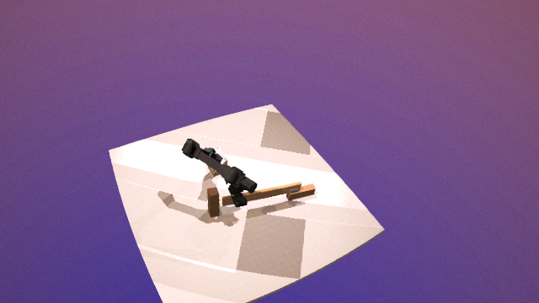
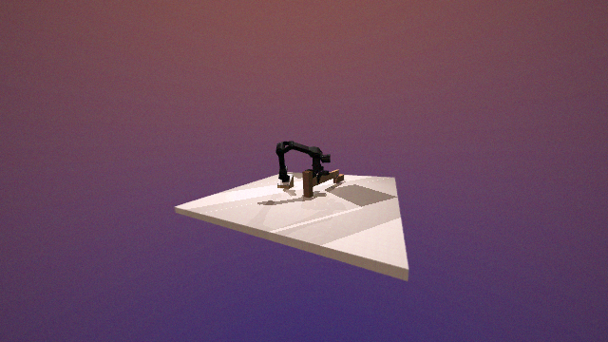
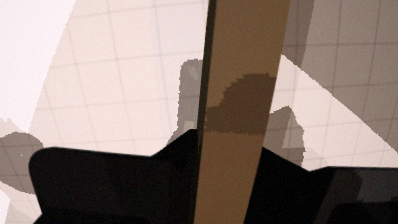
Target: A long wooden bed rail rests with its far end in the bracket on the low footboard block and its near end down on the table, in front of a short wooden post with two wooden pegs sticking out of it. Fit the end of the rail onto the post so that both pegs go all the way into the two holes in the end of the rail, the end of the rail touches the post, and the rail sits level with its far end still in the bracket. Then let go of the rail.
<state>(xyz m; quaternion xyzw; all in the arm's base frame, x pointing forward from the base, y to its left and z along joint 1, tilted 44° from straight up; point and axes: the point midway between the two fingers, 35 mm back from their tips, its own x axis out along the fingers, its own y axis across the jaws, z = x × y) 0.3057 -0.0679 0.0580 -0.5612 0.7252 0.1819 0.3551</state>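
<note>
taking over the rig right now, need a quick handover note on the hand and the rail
Hand: shut on the bed rail, gripping near its post end.
Rail: far end at the footboard block; near end close beside the post, with a small gap showing in the top view.
Done: rail grasped.
Left: push the rail onto the pegs (not visible here) until it touches the post, check it sits level, then release.

Rail: we see tan brown wood.
Post: darker reddish brown.
Gripper: black.
Table: pale beige, faint grid, grey shadow patches.

Black jointed arm, blocky dark claw
</note>
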